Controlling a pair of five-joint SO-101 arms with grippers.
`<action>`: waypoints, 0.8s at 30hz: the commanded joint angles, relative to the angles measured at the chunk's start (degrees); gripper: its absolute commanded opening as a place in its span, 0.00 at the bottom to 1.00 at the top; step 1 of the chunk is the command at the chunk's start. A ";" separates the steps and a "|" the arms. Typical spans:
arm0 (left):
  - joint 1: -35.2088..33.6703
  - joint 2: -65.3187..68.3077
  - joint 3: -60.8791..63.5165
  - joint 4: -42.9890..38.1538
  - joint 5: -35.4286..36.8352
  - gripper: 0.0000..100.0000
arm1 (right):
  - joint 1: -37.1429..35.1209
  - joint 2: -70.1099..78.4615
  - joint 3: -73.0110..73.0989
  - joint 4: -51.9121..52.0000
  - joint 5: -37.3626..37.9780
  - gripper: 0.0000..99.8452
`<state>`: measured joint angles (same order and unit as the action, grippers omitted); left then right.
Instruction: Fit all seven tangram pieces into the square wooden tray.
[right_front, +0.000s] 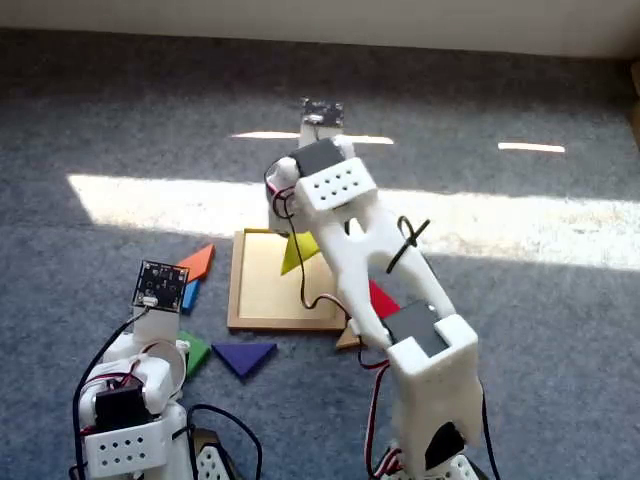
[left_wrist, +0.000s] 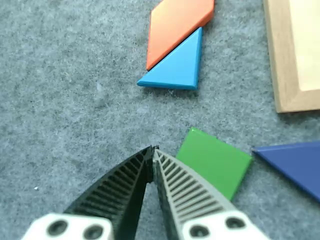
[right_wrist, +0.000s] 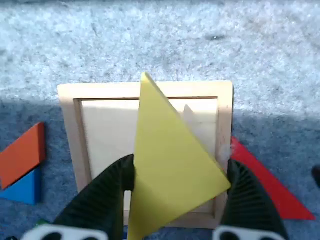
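Yellow triangle (right_wrist: 170, 150) being held over wooden tray (right_wrist: 67, 125)
It is being pinched by the right gripper (right_wrist: 179, 175); flat lowering seems next. Left gripper (left_wrist: 153, 152) jaws are pressed together.

I see a grey-blue short-pile carpet (right_front: 90, 100) spread under everything, out to every side. A broad band of sunlight (right_front: 150, 205) crosses it from 9 o'clock to 3 o'clock, with thin bright slivers (right_front: 530, 147) just beyond it toward 12 o'clock. A pale wall strip (right_front: 450, 20) borders the carpet at 12 o'clock. A brown edge (right_front: 636, 105) that I cannot identify sits at 2 o'clock.
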<state>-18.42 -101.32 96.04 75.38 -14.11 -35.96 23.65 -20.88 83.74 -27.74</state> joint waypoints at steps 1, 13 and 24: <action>-0.66 -1.27 1.19 0.35 0.35 0.01 | -3.38 0.75 -1.19 -0.04 0.62 0.15; -0.66 -1.27 1.19 0.35 0.35 0.01 | -8.57 8.92 -5.41 0.40 0.35 0.31; -0.66 -1.27 1.19 0.35 0.35 0.01 | -6.20 8.84 -14.81 11.74 0.35 0.31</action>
<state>-18.42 -101.32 96.04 75.38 -14.11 -43.87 34.02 -29.85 90.51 -27.74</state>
